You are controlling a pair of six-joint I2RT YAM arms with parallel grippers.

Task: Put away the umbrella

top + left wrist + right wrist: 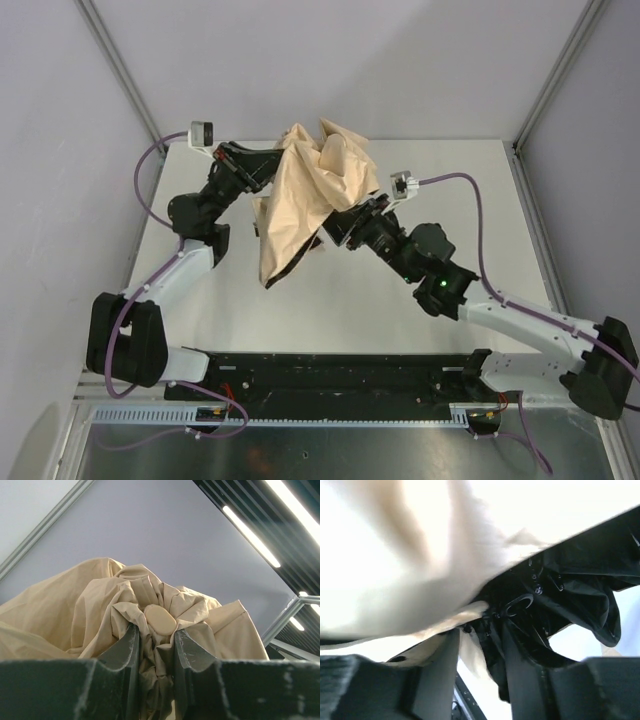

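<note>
The umbrella [310,195] is held half-collapsed between both arms, over the middle of the surface [400,300]. The left tool [156,634] pinches bunched canopy just below the top cap [160,620]. The right tool [480,632] straddles fabric and black ribs [535,587]; whether it clamps cannot be told. The canopy appears light, limp and slippery, so grip near the cap or the rigid ribs, not loose cloth.

Crumpled tan umbrella [308,195], black underside, raised
</note>
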